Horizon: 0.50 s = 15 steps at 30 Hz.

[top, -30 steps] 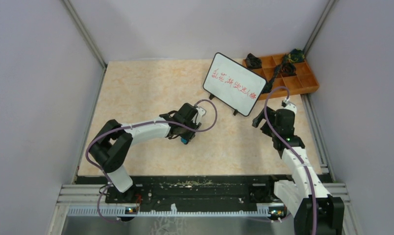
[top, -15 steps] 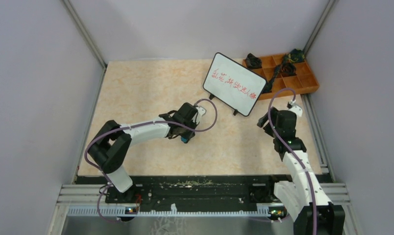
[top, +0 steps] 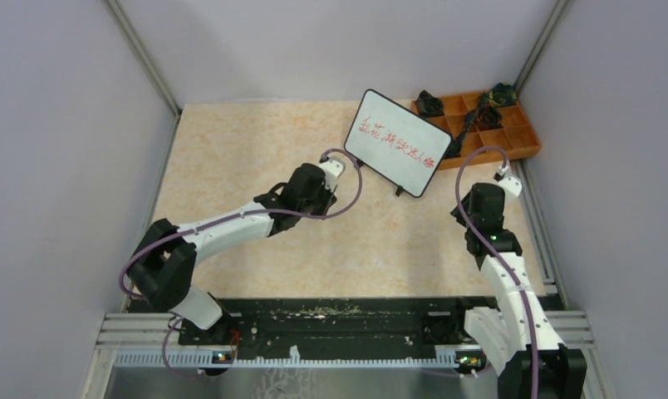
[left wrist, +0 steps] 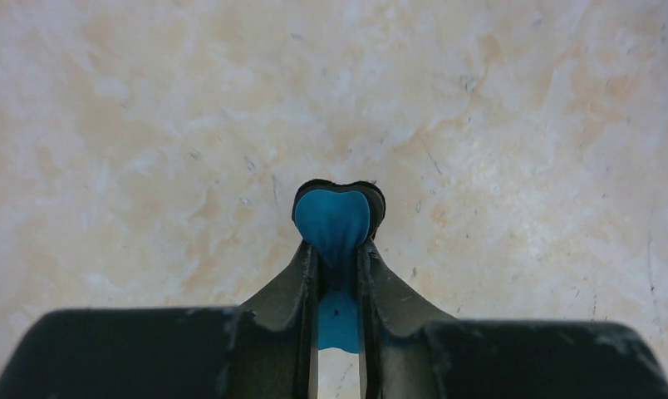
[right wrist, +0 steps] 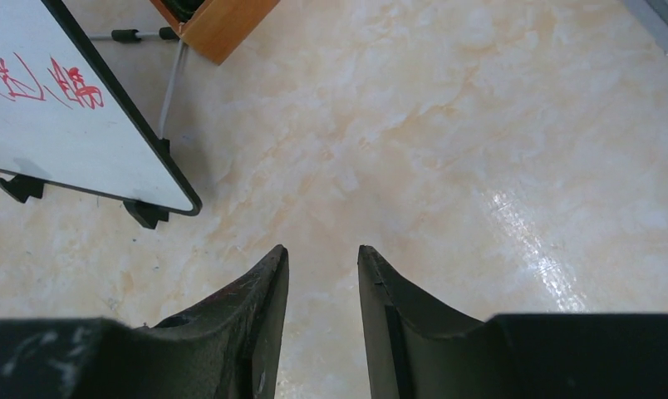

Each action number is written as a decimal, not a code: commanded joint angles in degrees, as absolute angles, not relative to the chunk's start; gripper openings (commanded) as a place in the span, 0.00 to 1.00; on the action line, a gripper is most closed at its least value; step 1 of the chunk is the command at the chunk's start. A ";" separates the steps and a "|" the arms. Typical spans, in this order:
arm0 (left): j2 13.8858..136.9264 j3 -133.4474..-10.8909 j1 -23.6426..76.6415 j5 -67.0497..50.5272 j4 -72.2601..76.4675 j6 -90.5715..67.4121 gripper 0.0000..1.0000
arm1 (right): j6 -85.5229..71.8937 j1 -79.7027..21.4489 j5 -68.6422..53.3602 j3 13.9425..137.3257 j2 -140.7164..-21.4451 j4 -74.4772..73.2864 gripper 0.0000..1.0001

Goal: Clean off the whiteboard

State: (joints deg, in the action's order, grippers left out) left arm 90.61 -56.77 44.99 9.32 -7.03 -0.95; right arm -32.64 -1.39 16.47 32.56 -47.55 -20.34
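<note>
The whiteboard [top: 397, 143] stands tilted on two black feet at the back of the table, with red handwriting across its face. Its lower right corner [right wrist: 56, 125] shows in the right wrist view. My left gripper [top: 307, 193] is left of and in front of the board, shut on a small blue eraser pad [left wrist: 335, 223] held just above the table, as the left wrist view shows [left wrist: 337, 249]. My right gripper [top: 459, 211] hovers to the right of the board's near corner. Its jaws [right wrist: 322, 253] stand apart with only bare table between them.
An orange compartment tray [top: 513, 141] with dark objects in it sits behind the board at the back right; its corner [right wrist: 223, 25] shows in the right wrist view. Grey walls close in the beige marbled tabletop [top: 256, 158] on three sides.
My left arm has stretched forward toward the board with the blue pad clamped. My right gripper has drawn away to the right, and its jaws have narrowed.
</note>
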 commanded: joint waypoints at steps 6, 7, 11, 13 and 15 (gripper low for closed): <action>82.70 -50.08 43.41 11.71 17.53 2.31 0.18 | -21.04 -1.63 7.45 44.13 -52.64 -21.06 0.44; 82.89 -50.16 42.97 11.27 18.25 2.32 0.18 | -20.78 -1.63 6.22 46.77 -54.11 -21.66 0.44; 84.36 -50.82 41.04 8.09 20.19 2.02 0.17 | -18.66 -1.56 4.05 53.36 -58.77 -22.52 0.44; 84.61 -50.65 39.93 6.40 20.93 1.48 0.17 | -17.48 -1.19 3.11 57.46 -61.48 -23.62 0.45; 84.51 -50.03 38.88 5.17 21.91 0.65 0.17 | -16.39 0.14 -0.44 62.05 -63.79 -24.76 0.47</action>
